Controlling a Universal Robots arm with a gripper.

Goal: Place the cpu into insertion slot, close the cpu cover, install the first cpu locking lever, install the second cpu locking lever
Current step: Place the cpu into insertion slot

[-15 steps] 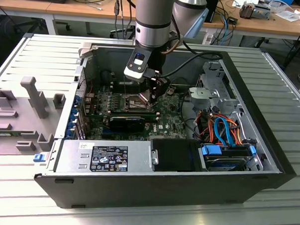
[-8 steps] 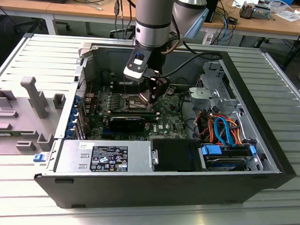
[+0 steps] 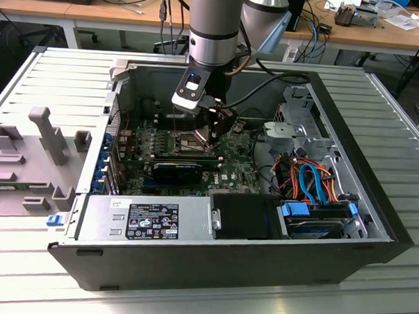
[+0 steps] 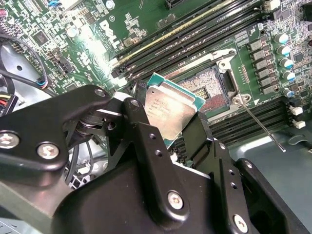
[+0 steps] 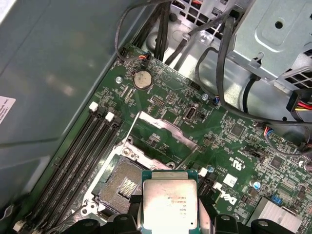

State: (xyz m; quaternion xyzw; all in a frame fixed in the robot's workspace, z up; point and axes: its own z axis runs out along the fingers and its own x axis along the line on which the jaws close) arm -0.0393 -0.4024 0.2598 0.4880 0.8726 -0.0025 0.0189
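Gripper (image 4: 168,122) fingers sit closest in the second wrist view, with the cpu (image 4: 171,106) held above the motherboard (image 4: 87,44) near the open insertion slot (image 4: 207,87), not seated. My worry: it goes down skewed or off-register and bends the socket contacts, or slips because only its edges are pinched; the cpu cover (image 5: 163,130) stands raised and a locking lever (image 4: 261,124) is swung out, so the way looks clear. Jaws are clenched on two opposite edges of the cpu, touching nothing else
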